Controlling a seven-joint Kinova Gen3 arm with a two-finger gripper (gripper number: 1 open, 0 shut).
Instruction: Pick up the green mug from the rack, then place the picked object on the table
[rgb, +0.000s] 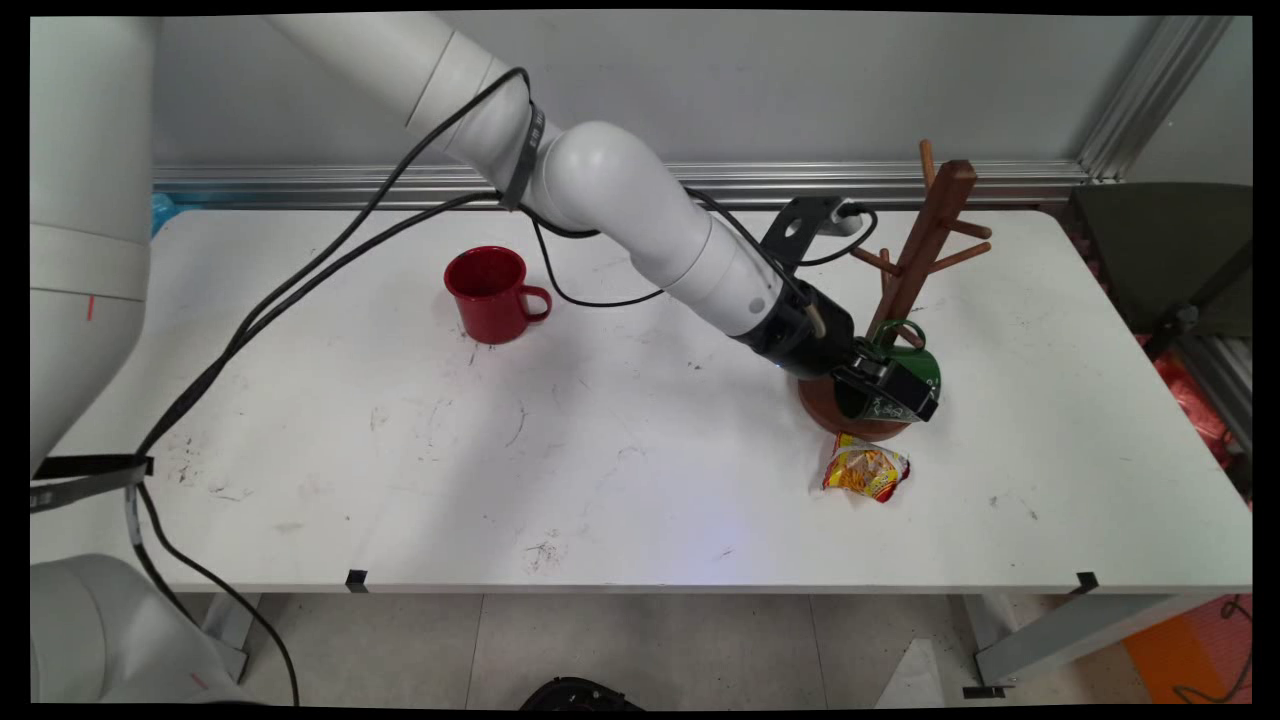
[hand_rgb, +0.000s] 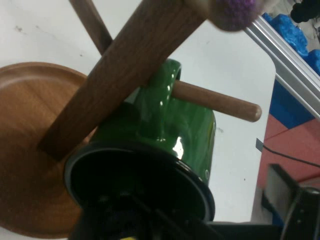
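Gripper and green mug at the wooden mug tree. The black two-finger gripper (rgb: 888, 388) reaches down from the upper left to the foot of the wooden mug tree (rgb: 925, 240), which stands on the right-hand part of the white table (rgb: 640, 500). It is closing on the rim of a green mug (rgb: 922, 368), so the hand is still partly open and is not yet holding the mug by its mouth. The mug is tipped on its side, low against the tree's slanting post and just above the round wooden base (hand_rgb: 25, 150). In the main view the mug's handle (rgb: 900, 328) appears as a green loop beside the post. In the hand view a lower peg (hand_rgb: 220, 102) emerges from behind the green mug (hand_rgb: 170, 130), and the post (hand_rgb: 130, 65) crosses in front of it. Whether the handle is threaded over that peg or merely lies against it cannot be told from either view. The mug's dark opening faces the hand camera, and the gripper's linkage covers its lower rim. A crumpled yellow and red snack packet (rgb: 865, 470) lies on the table just in front of the tree's base, apart from it. A red mug (rgb: 490, 295) stands upright well to the left, handle to the right, far from the gripper. The upper pegs of the tree carry nothing.
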